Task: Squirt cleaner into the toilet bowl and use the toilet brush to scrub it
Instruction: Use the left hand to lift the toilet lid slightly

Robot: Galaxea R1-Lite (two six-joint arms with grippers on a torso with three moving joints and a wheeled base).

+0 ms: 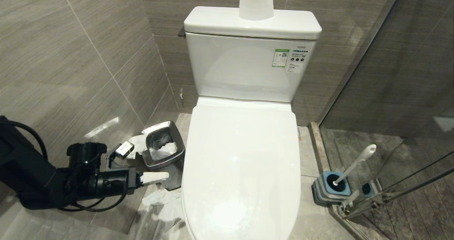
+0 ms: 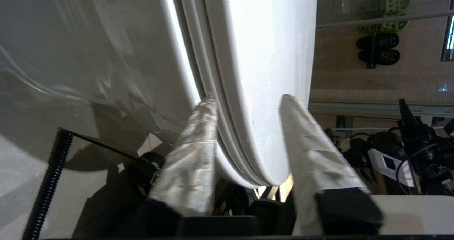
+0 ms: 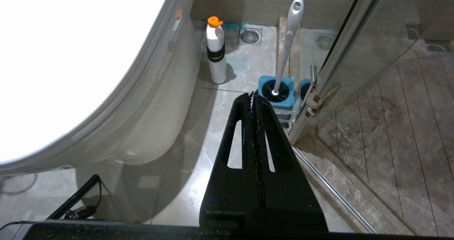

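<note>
Cleaner solely in right wrist view

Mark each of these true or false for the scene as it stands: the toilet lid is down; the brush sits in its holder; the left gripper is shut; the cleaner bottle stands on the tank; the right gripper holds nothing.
1. The lid of the toilet bowl is down. True.
2. The toilet brush sits in its holder. True.
3. The left gripper is shut. False: its fingers stand apart, one on each side of the lid's edge.
4. The cleaner stands on the tank. False: it stands on the floor beside the bowl; a paper roll is on the tank.
5. The right gripper holds nothing. True: it is shut and empty.
</note>
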